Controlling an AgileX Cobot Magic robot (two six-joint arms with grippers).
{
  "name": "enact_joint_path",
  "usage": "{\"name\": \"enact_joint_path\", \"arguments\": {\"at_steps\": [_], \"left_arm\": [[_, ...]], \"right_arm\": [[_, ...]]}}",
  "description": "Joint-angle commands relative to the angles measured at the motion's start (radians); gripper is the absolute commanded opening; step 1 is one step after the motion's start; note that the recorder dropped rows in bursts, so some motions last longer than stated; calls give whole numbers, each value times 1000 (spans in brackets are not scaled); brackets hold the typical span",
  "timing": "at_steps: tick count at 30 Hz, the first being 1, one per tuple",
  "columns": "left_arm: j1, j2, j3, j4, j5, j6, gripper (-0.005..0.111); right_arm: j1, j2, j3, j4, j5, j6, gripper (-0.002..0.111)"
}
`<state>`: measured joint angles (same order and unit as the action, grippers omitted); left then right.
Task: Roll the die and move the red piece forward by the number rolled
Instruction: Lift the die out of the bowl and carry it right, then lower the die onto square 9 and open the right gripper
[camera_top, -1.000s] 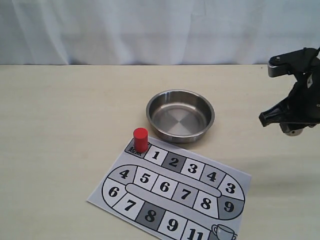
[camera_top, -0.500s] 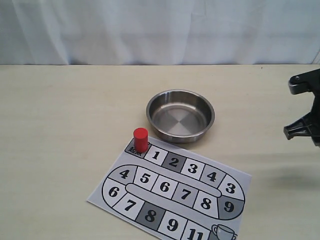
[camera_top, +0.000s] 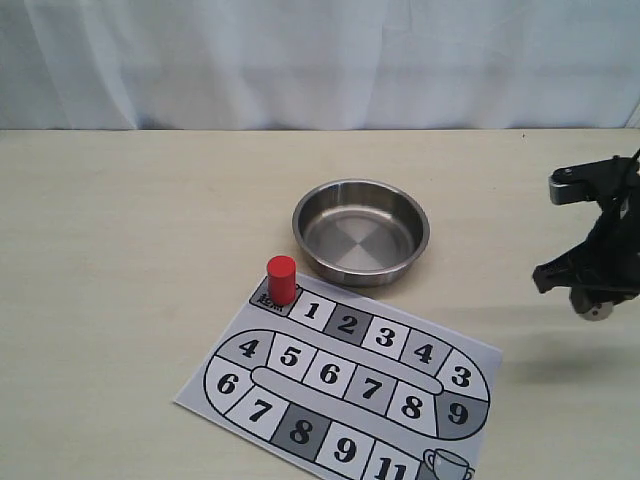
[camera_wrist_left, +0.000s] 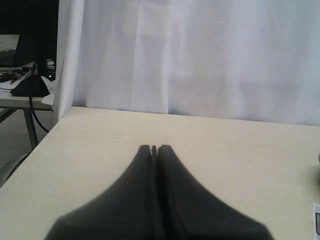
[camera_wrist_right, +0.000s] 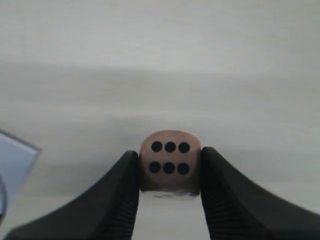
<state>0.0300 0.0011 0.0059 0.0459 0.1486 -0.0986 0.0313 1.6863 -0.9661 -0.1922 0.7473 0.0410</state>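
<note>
The red piece stands upright on the start square at the far-left corner of the printed board. In the right wrist view the beige die sits between the fingertips of my right gripper, which is shut on it, its six-pip face towards the camera. In the exterior view that gripper hangs above the table at the right edge, to the right of the board, and the die itself shows just under its fingers. My left gripper is shut on nothing, over bare tabletop near a table corner.
A round steel bowl stands just behind the board, with nothing inside. A white curtain runs along the table's far edge. A corner of the board shows in the right wrist view.
The right gripper swung out towards the right edge of the exterior view, then came back a little left and lower. The red piece, board and bowl have not moved.
</note>
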Motion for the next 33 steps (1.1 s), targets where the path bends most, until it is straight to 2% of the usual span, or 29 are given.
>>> {"name": "enact_joint_path", "arguments": {"at_steps": [1, 3, 6, 14, 23, 25, 27, 33], "left_arm": [[-6, -1, -6, -1, -6, -2, 0], [-6, -1, -6, -1, -6, -2, 0], [-6, -1, -6, -1, -6, -2, 0], [-6, -1, -6, -1, -6, -2, 0], [-6, -1, -6, -1, -6, -2, 0], [-6, -1, -6, -1, -6, -2, 0], [-6, -1, -6, -1, -6, -2, 0], [-6, -1, -6, -1, -6, -2, 0]], "right_arm": [[-5, 26, -4, 376, -19, -311, 53], [-5, 26, -20, 488, -10, -408, 64], [-5, 21, -55, 540, 25, -498, 72], [-5, 21, -67, 502, 31, -484, 73], [-5, 21, -67, 231, 43, -215, 72], [-5, 21, -67, 220, 56, -212, 67], [-5, 21, -67, 220, 69, -212, 57], [-5, 19, -67, 220, 150, -212, 12]]}}
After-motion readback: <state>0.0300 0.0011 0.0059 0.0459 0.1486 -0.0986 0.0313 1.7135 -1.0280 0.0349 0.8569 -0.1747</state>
